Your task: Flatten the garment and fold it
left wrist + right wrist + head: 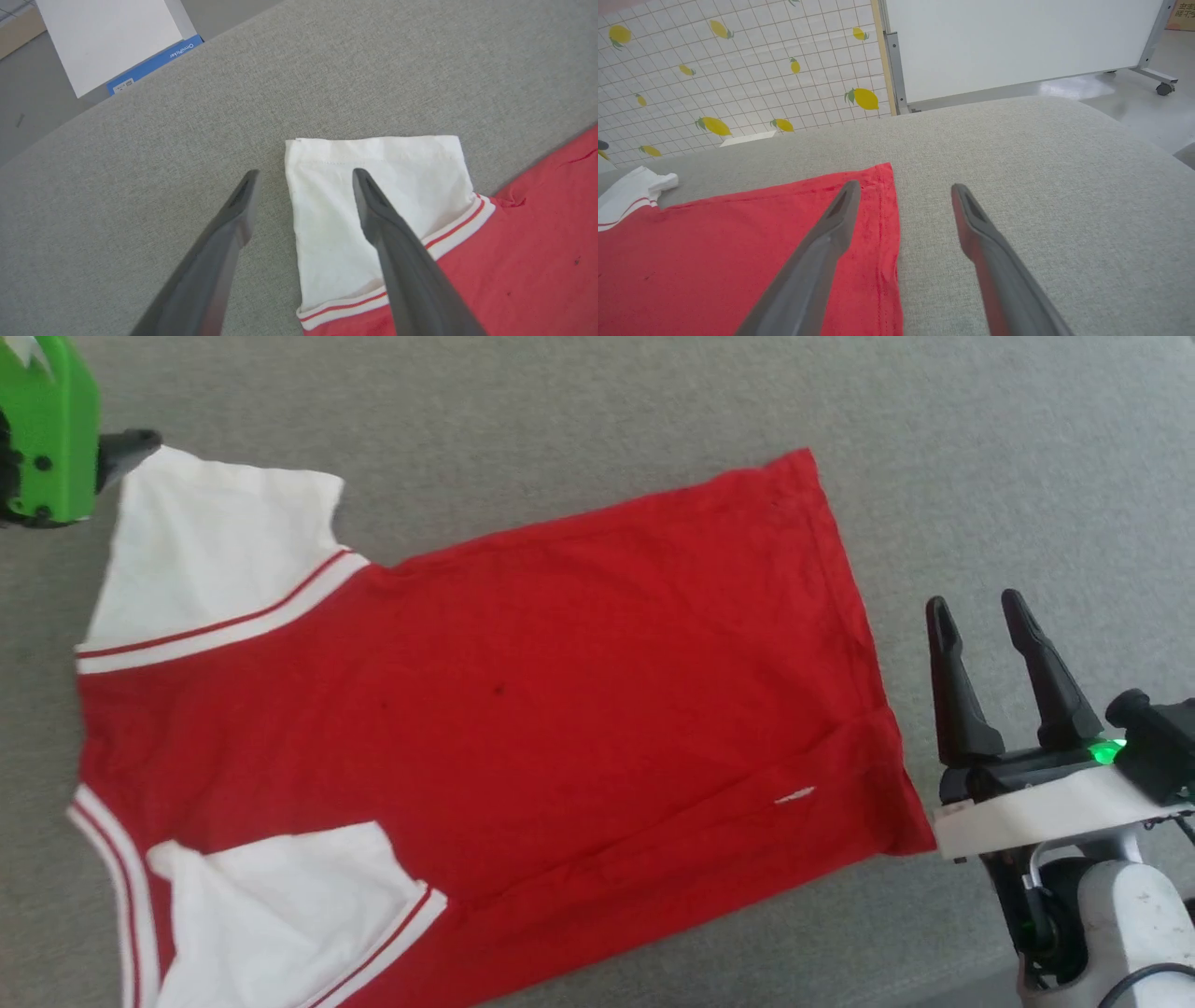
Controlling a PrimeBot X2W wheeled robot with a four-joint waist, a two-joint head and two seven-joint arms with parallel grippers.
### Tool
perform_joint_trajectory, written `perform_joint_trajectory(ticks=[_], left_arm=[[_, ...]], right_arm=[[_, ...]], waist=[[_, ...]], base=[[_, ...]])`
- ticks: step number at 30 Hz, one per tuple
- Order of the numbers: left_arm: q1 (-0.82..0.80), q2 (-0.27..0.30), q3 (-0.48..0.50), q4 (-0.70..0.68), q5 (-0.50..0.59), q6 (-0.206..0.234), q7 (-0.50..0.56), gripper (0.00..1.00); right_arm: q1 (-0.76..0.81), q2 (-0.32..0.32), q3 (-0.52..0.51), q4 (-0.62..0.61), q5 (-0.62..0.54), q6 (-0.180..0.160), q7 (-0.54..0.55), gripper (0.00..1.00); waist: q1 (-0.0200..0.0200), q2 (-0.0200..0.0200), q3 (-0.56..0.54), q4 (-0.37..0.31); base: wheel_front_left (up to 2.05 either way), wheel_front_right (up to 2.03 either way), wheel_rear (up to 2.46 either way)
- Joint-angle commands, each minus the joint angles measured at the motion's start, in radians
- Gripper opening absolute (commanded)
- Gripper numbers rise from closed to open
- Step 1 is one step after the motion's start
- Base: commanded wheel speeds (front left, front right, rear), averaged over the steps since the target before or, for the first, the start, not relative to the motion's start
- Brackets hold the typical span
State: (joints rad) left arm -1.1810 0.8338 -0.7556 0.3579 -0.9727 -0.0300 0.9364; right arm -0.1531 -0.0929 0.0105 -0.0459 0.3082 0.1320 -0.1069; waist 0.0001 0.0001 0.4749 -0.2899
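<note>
Here the garment (523, 709) lies spread flat, plain red side up, on the grey padded surface (579, 401), its sleeves toward the robot's left. The left gripper (303, 175) hangs at the edge of the far white sleeve (327, 210). The right gripper (976, 604) sits just beside the hem (859, 644). Both are released, grasping nothing.

Right end effector (975, 603), dark tapered fingers (957, 691), white wrist housing (1036, 812), green light (1106, 751)

Grey fabric surface (579, 392), pale room beyond
I see it stretch all round; past its edge a lemon-print grid wall (738, 70), a white panel (1017, 42) on a castered frame (893, 60), and glossy grey floor (1134, 107)
</note>
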Motion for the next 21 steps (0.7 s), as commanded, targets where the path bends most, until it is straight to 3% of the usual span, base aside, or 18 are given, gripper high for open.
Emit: perform_joint_trajectory(ticks=[1, 5, 9, 15, 16, 17, 21], left_arm=[[-0.025, 0.021, -0.005, 0.011, -0.005, 0.003, 0.042, 1.00], [-0.051, 0.057, -0.018, 0.024, -0.007, 0.040, 0.153, 1.00], [-0.052, 0.078, -0.009, 0.022, -0.010, 0.075, 0.174, 1.00], [-0.023, 0.093, -0.011, -0.002, -0.027, 0.084, 0.187, 1.00], [-0.012, 0.097, -0.016, -0.010, -0.039, 0.088, 0.210, 0.24], [-0.006, 0.100, -0.018, -0.019, -0.046, 0.088, 0.221, 0.00], [0.015, 0.095, -0.006, -0.049, -0.052, 0.094, 0.173, 0.00]], right_arm=[[-0.025, 0.008, 0.007, 0.003, -0.003, -0.001, -0.010, 1.00], [-0.033, 0.015, 0.018, 0.014, -0.004, -0.001, -0.023, 1.00], [-0.037, 0.022, 0.021, 0.028, -0.006, -0.001, -0.036, 1.00], [-0.037, 0.028, 0.012, 0.052, -0.018, -0.001, -0.043, 1.00], [-0.038, 0.029, 0.009, 0.055, -0.020, -0.001, -0.043, 1.00], [-0.040, 0.030, 0.007, 0.056, -0.022, -0.001, -0.041, 1.00], [-0.049, 0.032, -0.004, 0.059, -0.034, -0.001, -0.029, 1.00]], waist=[[-0.0001, -0.0001, 0.076, -0.070], [-0.0001, -0.0001, 0.102, -0.087], [-0.0001, -0.0001, 0.122, -0.097], [-0.0001, -0.0001, 0.137, -0.094], [-0.0001, -0.0001, 0.137, -0.091], [-0.0001, -0.0001, 0.137, -0.089], [-0.0001, -0.0001, 0.126, -0.069]], base=[[0.00, 0.00, 0.00], [0.00, 0.00, 0.00], [0.00, 0.00, 0.00], [0.00, 0.00, 0.00], [0.00, 0.00, 0.00], [0.00, 0.00, 0.00], [0.00, 0.00, 0.00]])
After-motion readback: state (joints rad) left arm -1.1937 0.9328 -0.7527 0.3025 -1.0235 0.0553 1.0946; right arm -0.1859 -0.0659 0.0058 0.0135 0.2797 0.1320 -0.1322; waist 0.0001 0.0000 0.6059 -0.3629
